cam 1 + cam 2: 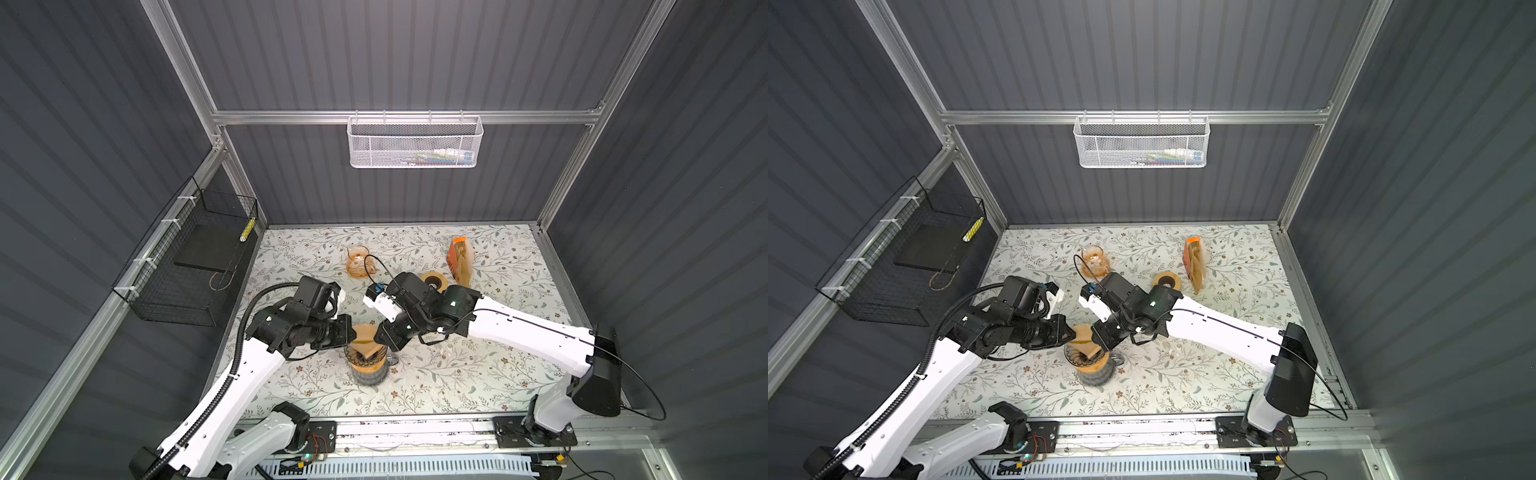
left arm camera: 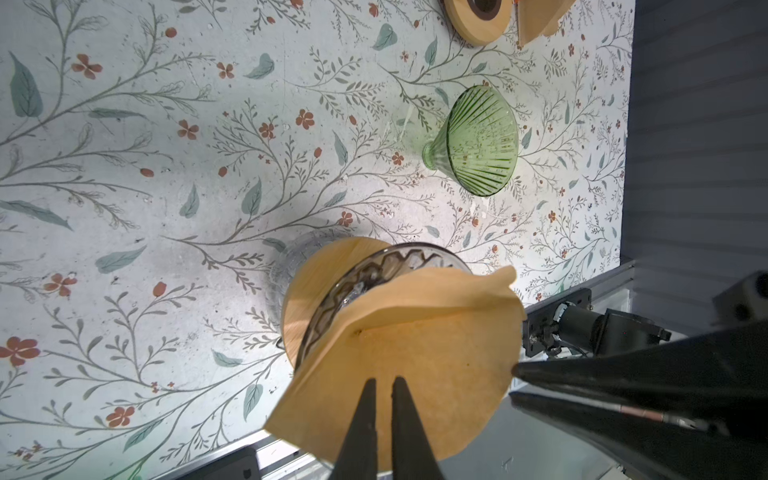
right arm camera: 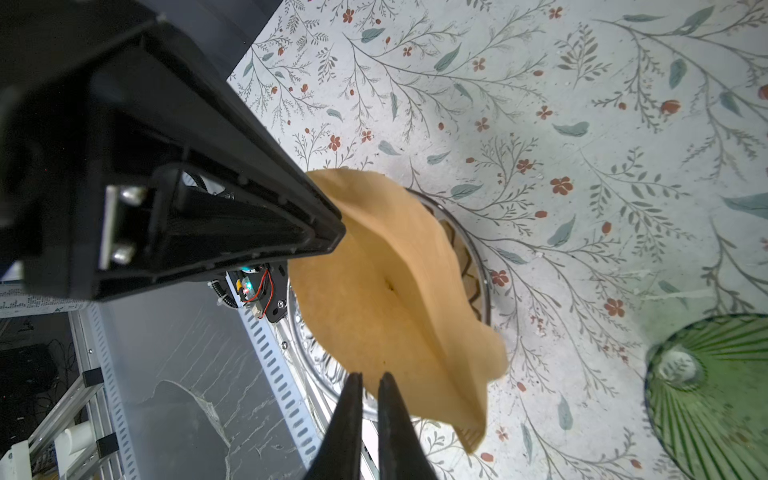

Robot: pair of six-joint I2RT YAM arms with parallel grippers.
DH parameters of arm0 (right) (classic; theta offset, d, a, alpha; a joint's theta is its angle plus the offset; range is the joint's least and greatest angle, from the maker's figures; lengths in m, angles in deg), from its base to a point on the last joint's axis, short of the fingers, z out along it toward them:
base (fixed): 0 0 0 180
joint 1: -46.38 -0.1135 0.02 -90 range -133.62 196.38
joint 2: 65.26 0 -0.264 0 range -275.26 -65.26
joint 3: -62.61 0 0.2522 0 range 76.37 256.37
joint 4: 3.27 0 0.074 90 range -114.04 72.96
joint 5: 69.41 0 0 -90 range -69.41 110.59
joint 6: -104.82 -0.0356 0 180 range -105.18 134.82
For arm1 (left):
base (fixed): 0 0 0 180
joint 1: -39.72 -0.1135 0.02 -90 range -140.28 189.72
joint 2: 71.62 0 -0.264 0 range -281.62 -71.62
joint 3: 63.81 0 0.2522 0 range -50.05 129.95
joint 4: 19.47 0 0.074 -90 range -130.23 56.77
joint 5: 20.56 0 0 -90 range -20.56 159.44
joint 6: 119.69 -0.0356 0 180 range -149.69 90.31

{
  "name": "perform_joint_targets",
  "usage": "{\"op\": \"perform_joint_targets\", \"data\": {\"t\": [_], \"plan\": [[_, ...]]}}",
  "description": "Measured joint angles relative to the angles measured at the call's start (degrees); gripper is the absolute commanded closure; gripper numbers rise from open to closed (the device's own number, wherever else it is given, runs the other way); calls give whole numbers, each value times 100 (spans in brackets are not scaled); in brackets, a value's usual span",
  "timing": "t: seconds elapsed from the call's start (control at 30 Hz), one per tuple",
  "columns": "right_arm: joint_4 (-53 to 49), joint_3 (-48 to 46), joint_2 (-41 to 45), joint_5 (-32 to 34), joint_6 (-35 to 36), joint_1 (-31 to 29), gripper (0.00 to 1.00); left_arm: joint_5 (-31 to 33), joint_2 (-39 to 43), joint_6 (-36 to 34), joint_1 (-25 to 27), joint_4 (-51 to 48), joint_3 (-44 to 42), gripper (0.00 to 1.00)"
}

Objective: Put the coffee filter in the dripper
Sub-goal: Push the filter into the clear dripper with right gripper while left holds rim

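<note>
Legible text: none. The print on the orange-topped clear packet of brown filters [image 1: 460, 259] [image 1: 1196, 262] at the far side is too small to read.

The tan paper cone coffee filter [image 1: 365, 334] [image 1: 1081, 334] [image 2: 415, 353] [image 3: 374, 291] is held between both arms over the clear ribbed glass dripper [image 1: 357, 357] [image 2: 374, 270]. The dripper sits on a wood-collared glass carafe [image 1: 370, 376] near the front of the floral table cover [image 1: 498, 374].

The filter's lower point dips into the dripper mouth. Its upper rim stands above the glass, spread partly open.

The left gripper [image 2: 384, 380] [image 1: 351, 332] has its jaws nearly together, pinching the filter's rim on one side.

The right gripper [image 3: 370, 376] [image 2: 515, 382] has its jaws equally narrow, nipping the opposite rim.

Also on the table:
- Green ribbed glass dripper [image 2: 478, 141] [image 3: 706, 395], on its side, well apart.
- Round wooden ring [image 1: 434, 282], just beside the packet.
- Amber glass carafe [image 1: 359, 262], at the far side.
</note>
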Motion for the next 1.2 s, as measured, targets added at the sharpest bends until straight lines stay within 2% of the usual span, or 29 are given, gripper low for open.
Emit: {"op": "perform_joint_targets", "data": {"t": [0.73, 1.2], "plan": [[-4, -35, -188, 61, -94, -59, 89, -37, 278, 7, 0, -118, -304, 89], [13, -111, -404, 317, -109, -133, 90, -42, 223, 66, 0, 177, -490, 89]]}}
